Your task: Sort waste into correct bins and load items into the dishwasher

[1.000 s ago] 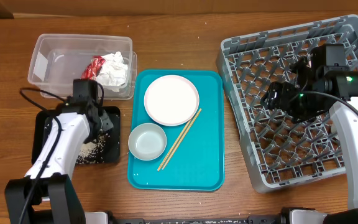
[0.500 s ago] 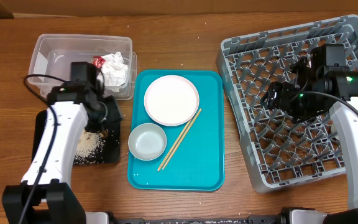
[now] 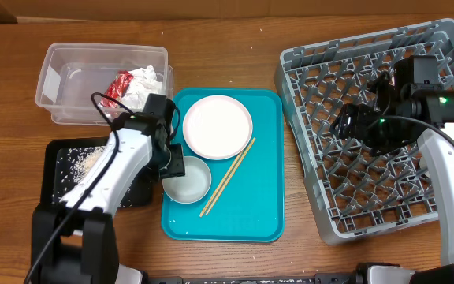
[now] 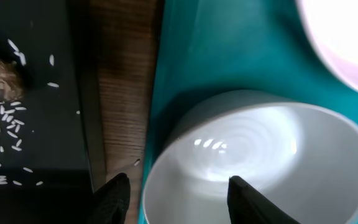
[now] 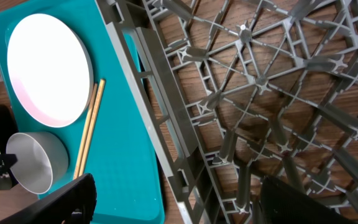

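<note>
The left gripper (image 4: 178,185) stands parted astride the rim of the small white bowl (image 4: 253,143) on the teal tray (image 4: 229,43), one finger inside, one outside, so loading the dish rack (image 3: 321,79) likely calls next for clenching and lifting.

Wooden worktop (image 3: 227,31) bearing, left to right: clear tub (image 3: 53,79) behind black tray (image 3: 50,170), teal tray (image 3: 251,213), grey dish rack (image 3: 353,43).

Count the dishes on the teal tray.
2: the plate at the tray's far end, the bowl at its left edge, below the left gripper. None looks hidden.
</note>
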